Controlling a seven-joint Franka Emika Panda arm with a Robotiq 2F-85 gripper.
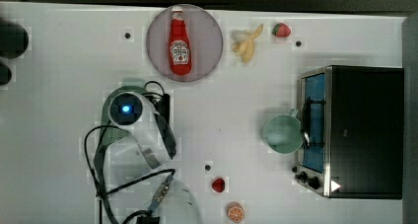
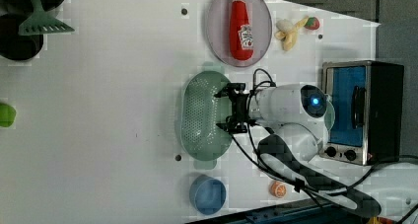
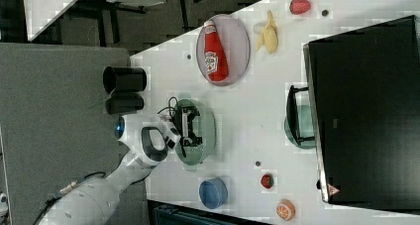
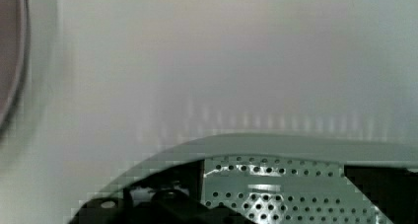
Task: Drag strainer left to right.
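tool (image 2: 231, 108): jaws spread wide | holds nothing | inside strainer (image 2: 199, 116)

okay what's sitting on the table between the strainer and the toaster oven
In the top view, only the mint-green cup, right against the toaster oven; table from the strainer to it is bare.

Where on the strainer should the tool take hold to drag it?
On the strainer's wide rim, the long side nearest the tool, coming from above. The rim is thin and flat, so the open tool could close over it; the holed middle offers no edge.
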